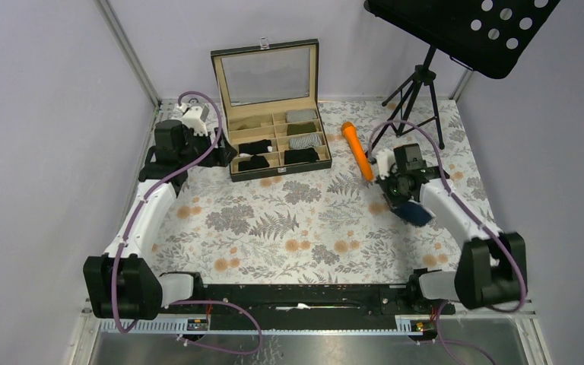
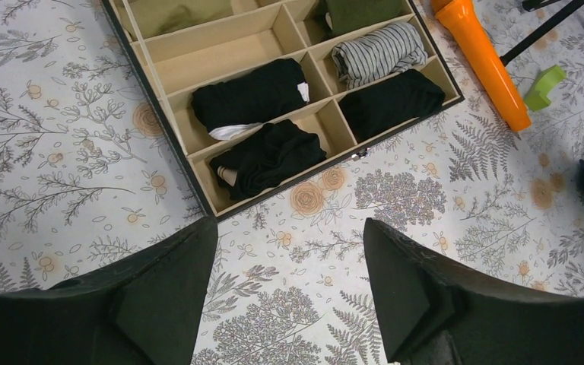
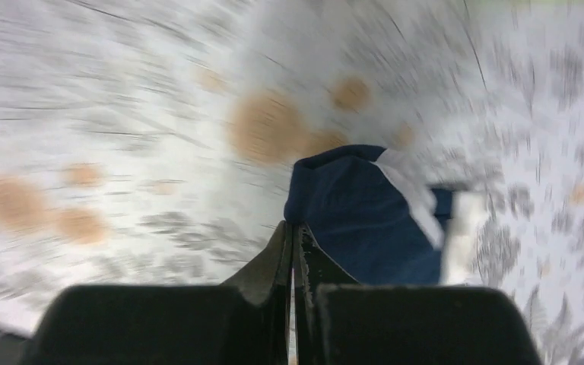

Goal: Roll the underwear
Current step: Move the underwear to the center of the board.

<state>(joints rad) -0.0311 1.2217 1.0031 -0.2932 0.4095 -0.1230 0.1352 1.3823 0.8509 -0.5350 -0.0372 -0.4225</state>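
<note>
Got the navy blue underwear (image 3: 357,217) pinched tight in the right gripper (image 3: 294,228), over at the right side of the floral table (image 1: 289,228), near the orange stick (image 1: 357,150). Can't tell if lifted or dragging. Seeing the left gripper (image 2: 289,236) spread wide, holding nothing, just beside the box (image 1: 281,172) front corner. Also spotting rolled black underwear (image 2: 251,95) tucked in its compartments.

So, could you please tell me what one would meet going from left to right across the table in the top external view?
Tan compartment box with black frame and open lid → orange carrot-shaped stick → navy blue fabric underwear, pinched in the right claw.
</note>
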